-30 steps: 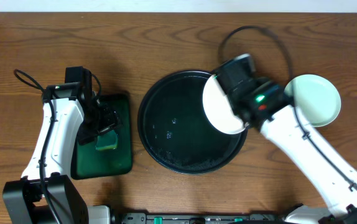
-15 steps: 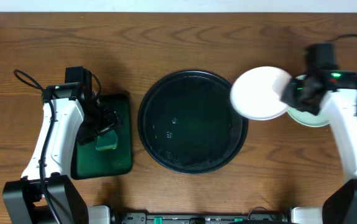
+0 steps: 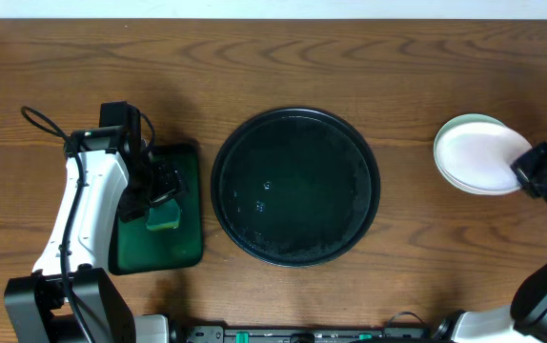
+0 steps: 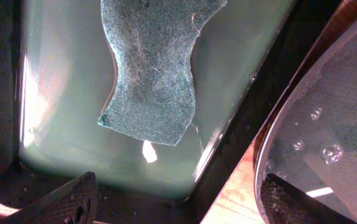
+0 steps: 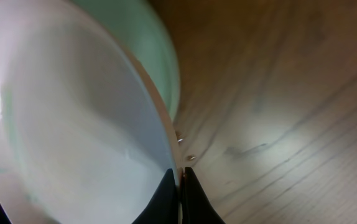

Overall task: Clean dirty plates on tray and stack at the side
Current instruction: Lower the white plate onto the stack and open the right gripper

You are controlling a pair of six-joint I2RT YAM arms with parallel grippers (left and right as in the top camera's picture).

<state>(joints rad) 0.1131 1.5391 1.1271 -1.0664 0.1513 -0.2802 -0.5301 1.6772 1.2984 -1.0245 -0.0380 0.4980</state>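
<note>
The round black tray (image 3: 254,152) sits mid-table with only water drops on it. At the far right, my right gripper (image 3: 537,171) is shut on the rim of a white plate (image 3: 478,152), which lies over another pale plate (image 3: 464,122) on the wood. In the right wrist view, both fingers (image 5: 166,193) pinch the held plate (image 5: 73,124) at its edge, and the lower plate (image 5: 163,50) peeks out behind. My left gripper (image 3: 159,191) hangs open over the small green tray (image 3: 186,250).
A green sponge (image 4: 153,62) lies in water inside the small green tray (image 4: 66,112), just ahead of my open left gripper (image 4: 178,205). The black tray's rim (image 4: 272,124) runs close on that gripper's right. Bare wood surrounds the plates at the right.
The right arm carried the white plate from the black tray's right side across to the far right, over the other plate. The left arm has not moved.
</note>
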